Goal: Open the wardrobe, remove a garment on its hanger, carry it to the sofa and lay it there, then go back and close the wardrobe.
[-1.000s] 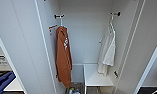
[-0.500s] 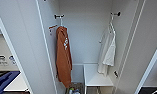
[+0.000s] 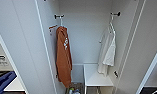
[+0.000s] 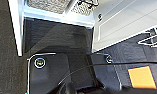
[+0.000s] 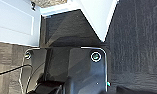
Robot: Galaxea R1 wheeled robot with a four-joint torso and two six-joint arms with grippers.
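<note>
The wardrobe (image 3: 84, 37) stands open straight ahead of me, both doors swung wide; their outer edges and the top of the cabinet are cut off by the head view. Two garments hang inside, well apart. On the right, the white garment (image 3: 107, 51) hangs from its thin white hanger (image 3: 111, 25), hooked on a dark peg (image 3: 115, 14) high on the right wall; the hanger's shoulders are hard to make out against the white interior. On the left, a long rust-orange garment (image 3: 63, 56) with white marks hangs from a second dark peg (image 3: 58, 16); an orange hanger tip pokes out near its collar. One low white shelf (image 3: 96, 77) sits under the white garment, whose hem reaches just above it. Small coloured items on the wardrobe floor (image 3: 73, 90) are too blurred to name. Something blue (image 3: 4, 81) shows at far left, partly cut off.

The head view shows the hanging clothes; my wrist views show dark carpet (image 4: 9, 62), the white base and door edges of the wardrobe, and an orange patch (image 4: 142, 77) on the floor, seen in the left wrist view alone.

My left pincer and right pincer: I cannot tell whether either is spread or pressed together.
</note>
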